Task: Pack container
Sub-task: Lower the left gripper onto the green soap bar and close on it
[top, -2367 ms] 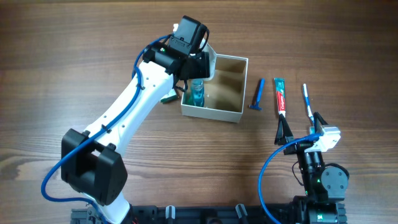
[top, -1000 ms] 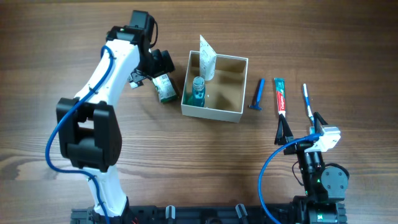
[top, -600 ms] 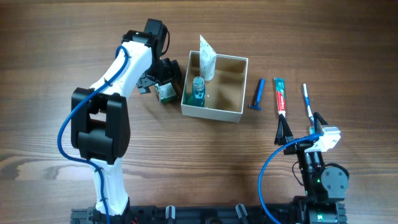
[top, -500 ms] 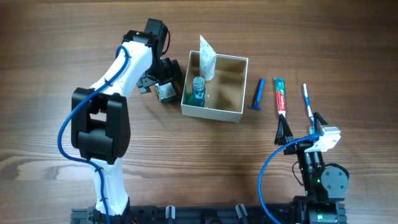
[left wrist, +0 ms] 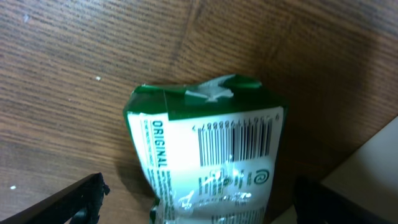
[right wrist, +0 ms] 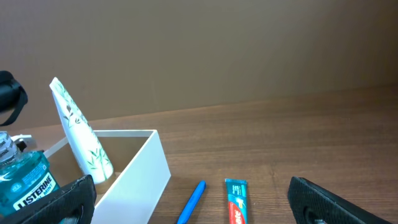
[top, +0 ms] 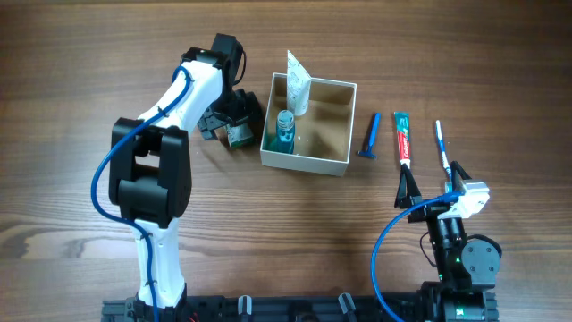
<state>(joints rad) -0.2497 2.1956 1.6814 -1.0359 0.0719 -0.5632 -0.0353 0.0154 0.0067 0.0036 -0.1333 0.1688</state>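
Note:
The container is a white-walled square box with a brown inside at the table's middle. It holds a blue mouthwash bottle and a white tube with green leaves leaning in its far-left corner. A green and white packet lies on the table just left of the container. My left gripper is open and straddles the packet, with its fingers on either side. My right gripper is open and empty at the right front. The container also shows in the right wrist view.
A blue razor, a toothpaste tube and a toothbrush lie in a row right of the container. The razor and toothpaste also show in the right wrist view.
My left arm let go of the white tube in the container, swung left, then came back over the green packet. The right arm has not moved.

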